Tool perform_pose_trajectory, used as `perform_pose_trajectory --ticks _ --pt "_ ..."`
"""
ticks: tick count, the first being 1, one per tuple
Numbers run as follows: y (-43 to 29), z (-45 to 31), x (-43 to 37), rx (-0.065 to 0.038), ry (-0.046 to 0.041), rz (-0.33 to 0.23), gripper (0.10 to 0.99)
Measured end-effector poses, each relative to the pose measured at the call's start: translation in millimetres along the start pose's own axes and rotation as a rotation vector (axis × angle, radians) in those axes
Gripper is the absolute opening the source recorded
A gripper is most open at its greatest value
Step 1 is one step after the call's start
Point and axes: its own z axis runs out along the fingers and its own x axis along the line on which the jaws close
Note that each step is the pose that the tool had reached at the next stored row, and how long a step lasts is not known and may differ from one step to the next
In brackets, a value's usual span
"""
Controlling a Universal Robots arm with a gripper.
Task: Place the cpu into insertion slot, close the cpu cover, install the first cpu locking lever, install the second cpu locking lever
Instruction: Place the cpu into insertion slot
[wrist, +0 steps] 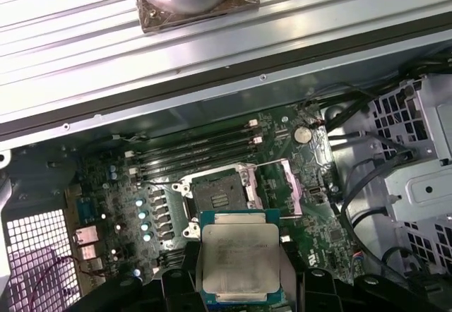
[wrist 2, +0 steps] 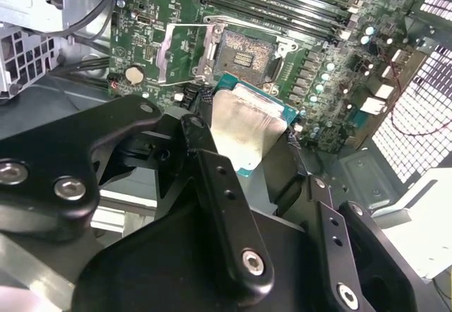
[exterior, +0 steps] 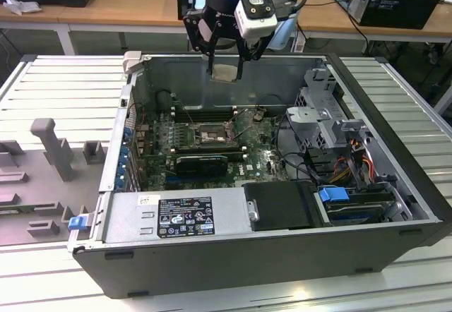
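My gripper hangs above the open computer case, over its far wall, shut on the cpu. The cpu is a flat square chip with a pale silver face, pinched by two opposite edges in both wrist views. Well below it on the green motherboard lies the insertion slot, its dark square centre uncovered. The cpu cover is swung open and rests beside the slot. The cpu is apart from the slot, offset toward the case's far wall.
Long black memory slots run beside the socket. A black oblong card, a drive cage with cables and a power supply stand inside the case. A grey fixture sits at the exterior view's left.
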Motion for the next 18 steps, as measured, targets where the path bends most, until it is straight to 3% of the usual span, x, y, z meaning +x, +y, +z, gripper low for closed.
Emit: perform_pose_trajectory --ticks 18 --pt "0.0 0.0 0.0 -0.002 -0.0083 0.093 0.529"
